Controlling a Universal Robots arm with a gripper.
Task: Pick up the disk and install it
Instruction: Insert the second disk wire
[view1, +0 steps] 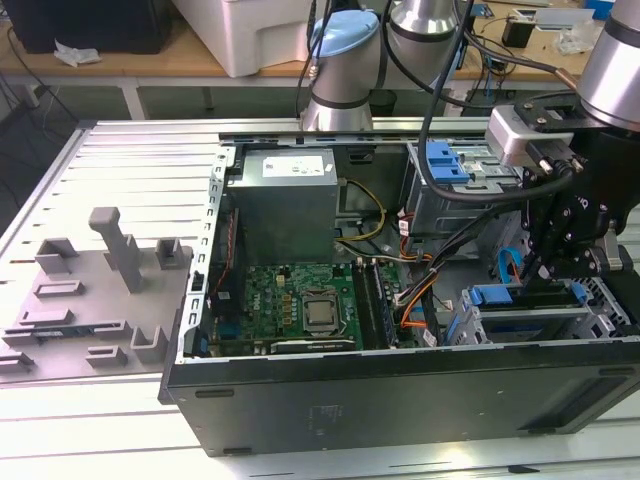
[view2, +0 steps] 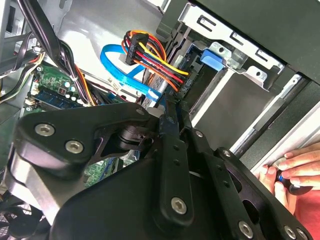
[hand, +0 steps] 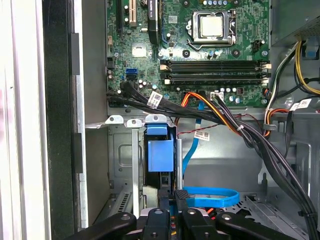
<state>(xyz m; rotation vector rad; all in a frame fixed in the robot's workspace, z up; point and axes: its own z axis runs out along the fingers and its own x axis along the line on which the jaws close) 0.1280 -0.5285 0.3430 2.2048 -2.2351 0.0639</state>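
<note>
The disk (hand: 160, 150) stands on edge in the drive bay at the corner of the open computer case, its blue carrier bracket facing up. It appears as a blue bar (view1: 495, 296) in the exterior view and as a blue tab (view2: 215, 55) between silver rails in the second wrist view. My gripper (hand: 173, 197) hangs just over the disk's end with its black fingers (hand: 164, 202) pressed close together. I cannot make out anything held between them. In the exterior view the gripper (view1: 548, 285) is low inside the case at the right.
A grey power supply (view1: 285, 200) and a blue-handled drive cage (view1: 445, 160) fill the back of the case. The motherboard (view1: 300, 300) lies in the middle. Cable bundles (hand: 235, 130) and a blue flat cable (hand: 210, 197) run beside the bay. A person's hands hold a small black object away from the case.
</note>
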